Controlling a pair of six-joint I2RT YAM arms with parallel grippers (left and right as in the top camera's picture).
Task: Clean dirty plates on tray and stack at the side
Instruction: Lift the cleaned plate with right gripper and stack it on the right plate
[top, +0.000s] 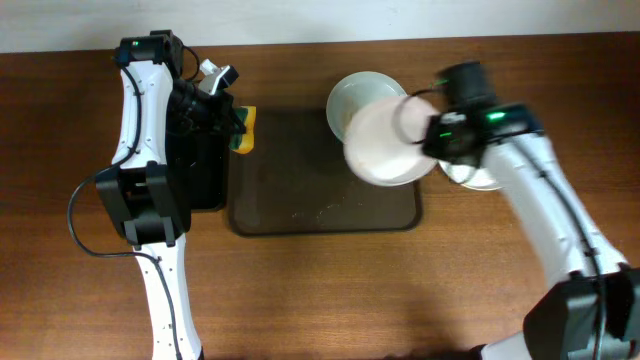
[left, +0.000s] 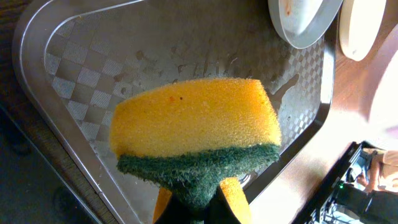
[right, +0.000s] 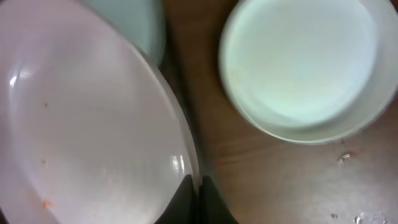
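Note:
My right gripper is shut on the rim of a white plate and holds it tilted above the right end of the dark brown tray; in the right wrist view this plate shows a few small orange specks away from my fingertips. A second plate lies at the tray's far right corner, and shows orange smears in the left wrist view. A third plate rests on the table right of the tray, plain white in the right wrist view. My left gripper is shut on a yellow-green sponge over the tray's left end.
A smaller black tray lies left of the brown tray, under my left arm. The brown tray's floor shows wet streaks and crumbs. Bare wooden table extends in front of the tray.

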